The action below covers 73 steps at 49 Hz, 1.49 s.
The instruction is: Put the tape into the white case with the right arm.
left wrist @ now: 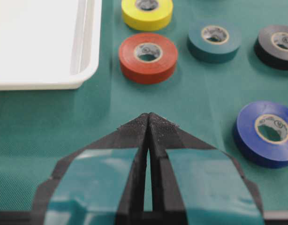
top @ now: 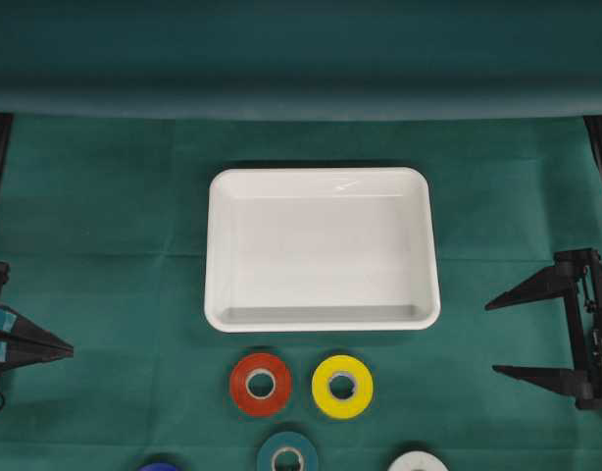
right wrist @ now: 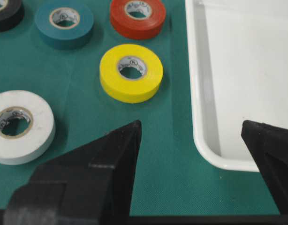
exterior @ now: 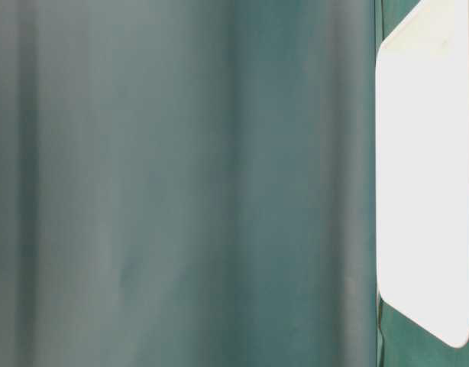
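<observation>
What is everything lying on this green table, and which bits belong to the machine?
white case: one, glossy white, middle of the table, nothing in it
red tape: one, just below the case
yellow tape: one, right of the red
teal tape: one, bottom edge of the overhead view
white tape: one, near the right pincer
blue tape: one, near the left pincer
black tape: one, beyond the blue
green cloth: one, covers the table
left pincer: one, black with light-blue patches, shut
right pincer: one, all black, open

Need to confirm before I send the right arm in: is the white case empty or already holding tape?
Empty. The glossy white rectangular case shows only bare floor overhead; the red tape roll and yellow tape roll lie outside on the green cloth.
</observation>
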Each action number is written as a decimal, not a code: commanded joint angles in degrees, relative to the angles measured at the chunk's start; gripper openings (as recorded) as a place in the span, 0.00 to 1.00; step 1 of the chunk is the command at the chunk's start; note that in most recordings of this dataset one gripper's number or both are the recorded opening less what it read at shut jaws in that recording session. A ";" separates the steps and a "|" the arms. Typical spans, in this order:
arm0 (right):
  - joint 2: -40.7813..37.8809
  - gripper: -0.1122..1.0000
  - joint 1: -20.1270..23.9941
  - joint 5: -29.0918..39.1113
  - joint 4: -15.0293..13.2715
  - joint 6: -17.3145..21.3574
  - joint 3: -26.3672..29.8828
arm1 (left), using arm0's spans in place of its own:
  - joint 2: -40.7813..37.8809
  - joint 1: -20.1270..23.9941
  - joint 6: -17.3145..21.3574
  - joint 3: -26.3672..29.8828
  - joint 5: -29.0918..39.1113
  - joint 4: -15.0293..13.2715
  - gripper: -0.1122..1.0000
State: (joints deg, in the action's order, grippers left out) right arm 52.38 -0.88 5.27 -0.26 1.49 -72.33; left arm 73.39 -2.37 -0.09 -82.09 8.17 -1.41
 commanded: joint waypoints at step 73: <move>-1.93 0.68 10.55 -0.79 -1.49 0.18 0.18 | 4.13 0.26 0.88 -1.85 -2.90 0.18 0.10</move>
State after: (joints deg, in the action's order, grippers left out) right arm 53.09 8.88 6.24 -1.67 1.58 -74.44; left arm 78.13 -2.29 0.70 -84.64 5.80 -1.41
